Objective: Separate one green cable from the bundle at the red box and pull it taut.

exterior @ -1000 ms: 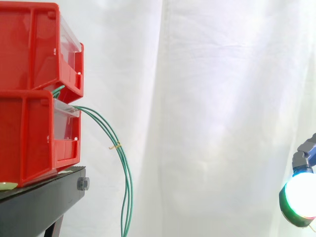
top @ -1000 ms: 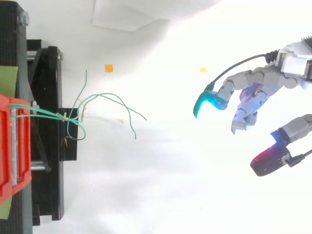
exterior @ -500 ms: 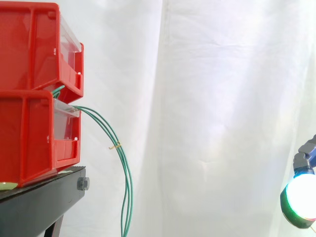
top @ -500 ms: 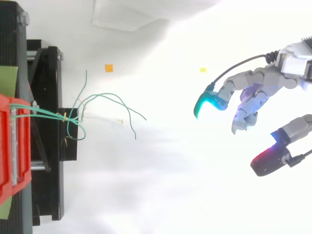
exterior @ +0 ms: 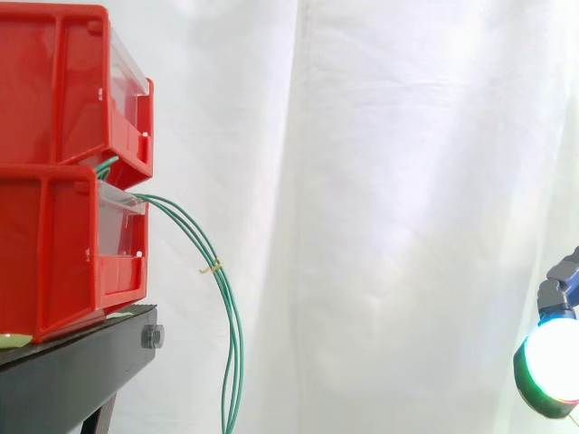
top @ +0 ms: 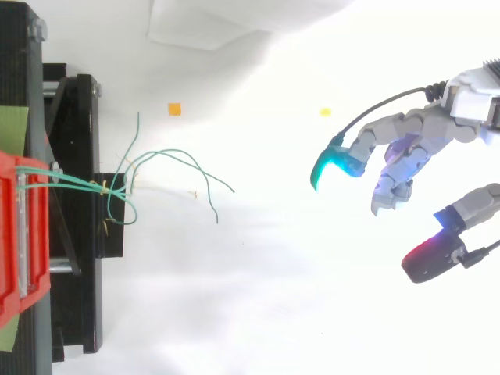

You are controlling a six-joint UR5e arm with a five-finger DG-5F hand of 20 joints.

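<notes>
Several thin green cables (exterior: 223,298) come out between two stacked red bins (exterior: 63,172) and hang down in a loose bundle held by a small tie. From above, the green cables (top: 160,160) fan out over the floor with free ends. My hand (top: 414,152) hovers far to the right of them, open, its fingers relaxed and spread, holding nothing. One glowing fingertip (exterior: 550,366) shows at the right edge of the side view.
The bins rest on a black stand (exterior: 81,371) at the left. A white curtain hangs behind. Small orange (top: 174,109) and yellow (top: 325,112) markers lie on the white floor between the stand and my hand.
The fingertip in the side view has sunk slightly lower and to the right. The cables hang as before.
</notes>
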